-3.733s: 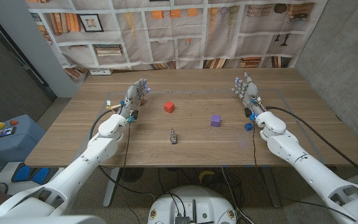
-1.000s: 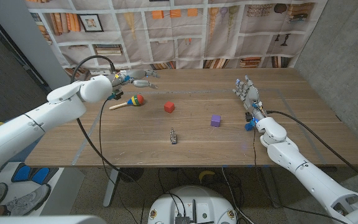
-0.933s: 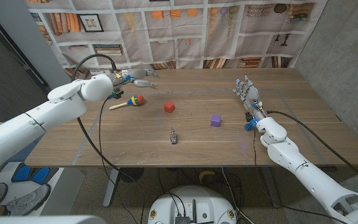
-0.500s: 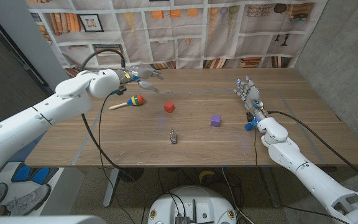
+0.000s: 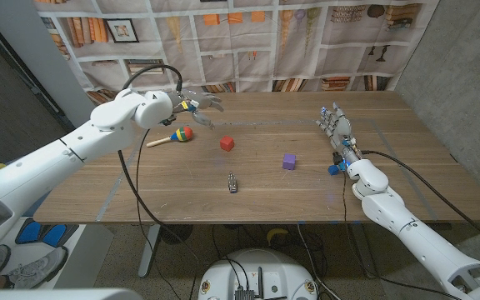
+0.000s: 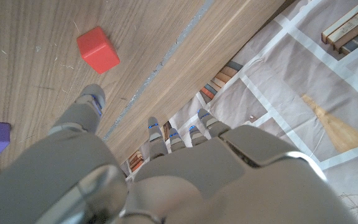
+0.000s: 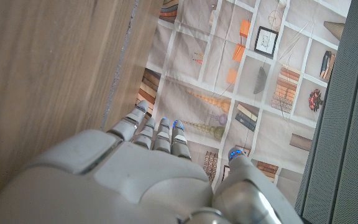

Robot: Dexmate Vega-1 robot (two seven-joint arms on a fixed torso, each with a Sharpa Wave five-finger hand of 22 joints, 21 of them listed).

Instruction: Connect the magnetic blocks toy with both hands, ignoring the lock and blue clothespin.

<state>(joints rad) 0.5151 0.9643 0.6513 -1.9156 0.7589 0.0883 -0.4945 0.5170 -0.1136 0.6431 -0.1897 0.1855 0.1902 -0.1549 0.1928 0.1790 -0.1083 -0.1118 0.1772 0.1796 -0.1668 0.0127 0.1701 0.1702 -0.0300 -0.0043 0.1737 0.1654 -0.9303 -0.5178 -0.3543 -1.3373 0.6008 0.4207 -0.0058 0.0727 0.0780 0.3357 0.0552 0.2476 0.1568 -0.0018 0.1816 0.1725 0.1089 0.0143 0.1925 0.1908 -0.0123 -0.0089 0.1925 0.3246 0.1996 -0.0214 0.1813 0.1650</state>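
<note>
On the wooden table (image 5: 182, 196), the red block (image 5: 227, 143) sits near the purple block (image 5: 289, 161), both probably light, rigid and best pinched across opposite flat faces, while the left hand (image 5: 197, 105) hovers empty with fingers spread beyond the red block and the right hand (image 5: 337, 131) waits open.

Red block (image 5: 227, 143), purple block (image 5: 289, 161). Maraca (image 5: 171, 137): tan handle, head banded red, yellow, blue, with some green. Lock (image 5: 232, 182) grey metallic. Clothespin (image 5: 333, 169) blue. Tabletop (image 5: 182, 192) brown wood grain. Left hand (image 5: 192, 104) and right hand (image 5: 335, 127) light grey, fingers (image 7: 161, 130) tipped blue. Arms white, cables black. Backdrop (image 5: 248, 42) pale, printed with bookshelves: orange, brown, dark spines.
</note>
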